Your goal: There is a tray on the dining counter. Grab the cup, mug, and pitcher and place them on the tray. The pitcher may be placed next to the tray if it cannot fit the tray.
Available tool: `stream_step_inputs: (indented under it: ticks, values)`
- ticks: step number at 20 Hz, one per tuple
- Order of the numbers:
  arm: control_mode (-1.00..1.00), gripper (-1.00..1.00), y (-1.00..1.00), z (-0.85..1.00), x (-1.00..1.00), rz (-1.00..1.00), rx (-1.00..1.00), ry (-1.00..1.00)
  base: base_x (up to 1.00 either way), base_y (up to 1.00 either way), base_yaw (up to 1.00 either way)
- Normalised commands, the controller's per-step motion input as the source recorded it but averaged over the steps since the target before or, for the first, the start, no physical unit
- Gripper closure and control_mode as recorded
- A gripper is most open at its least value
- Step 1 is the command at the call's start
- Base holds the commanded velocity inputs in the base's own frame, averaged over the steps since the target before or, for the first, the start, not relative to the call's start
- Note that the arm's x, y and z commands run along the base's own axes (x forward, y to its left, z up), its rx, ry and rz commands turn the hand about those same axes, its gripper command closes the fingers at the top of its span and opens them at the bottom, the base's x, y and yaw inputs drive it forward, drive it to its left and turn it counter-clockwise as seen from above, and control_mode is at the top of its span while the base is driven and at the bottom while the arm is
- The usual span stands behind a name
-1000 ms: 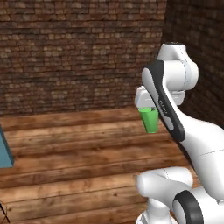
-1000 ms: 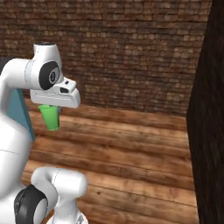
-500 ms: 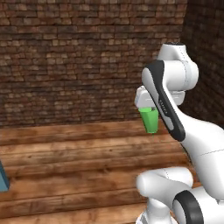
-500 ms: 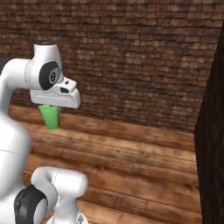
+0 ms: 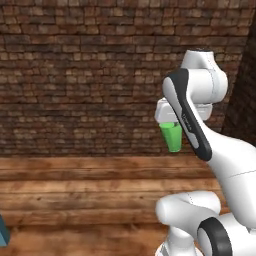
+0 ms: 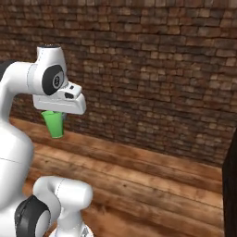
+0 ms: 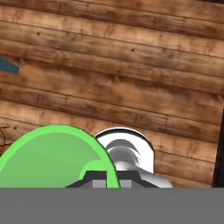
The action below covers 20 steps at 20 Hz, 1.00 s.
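My gripper (image 5: 169,121) is shut on the cup (image 5: 173,137), a small bright green tapered tumbler. It hangs upright from the hand, chest-high in front of the arm and well above the plank floor. From the right side the cup (image 6: 54,123) hangs under the white hand, with the gripper (image 6: 57,114) at its rim. In the hand view the cup's green rim (image 7: 48,155) sits at the lower left, with the gripper (image 7: 106,177) clamped on its edge. The tray, dining counter, mug and pitcher are out of view.
A brown brick wall (image 5: 85,75) runs across ahead, above a wooden plank floor (image 5: 85,185). A dark panel (image 6: 230,194) stands at the right edge. A teal corner (image 5: 2,235) pokes in at the lower left, also seen as a teal corner (image 7: 8,65) in the hand view.
The whole picture has shifted, so the base has moved: the dark panel slid toward the right edge and the teal corner sank to the lower left. Arm and cup keep their pose.
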Motion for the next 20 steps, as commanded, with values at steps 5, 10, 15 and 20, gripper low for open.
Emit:
stream_step_inputs:
  ticks: [5,10,15,20]
  values:
    - [1.0,1.0,0.0,0.0,0.0,0.0,0.0,0.0,0.88,-0.45,0.34]
    - [1.0,1.0,0.0,0.0,0.0,0.0,0.0,0.0,0.92,-0.48,0.4]
    - [1.0,1.0,0.0,0.0,0.0,0.0,0.0,0.0,0.76,-0.6,0.44]
    - [1.0,1.0,0.0,0.0,0.0,0.0,0.0,0.0,0.75,-0.66,0.46]
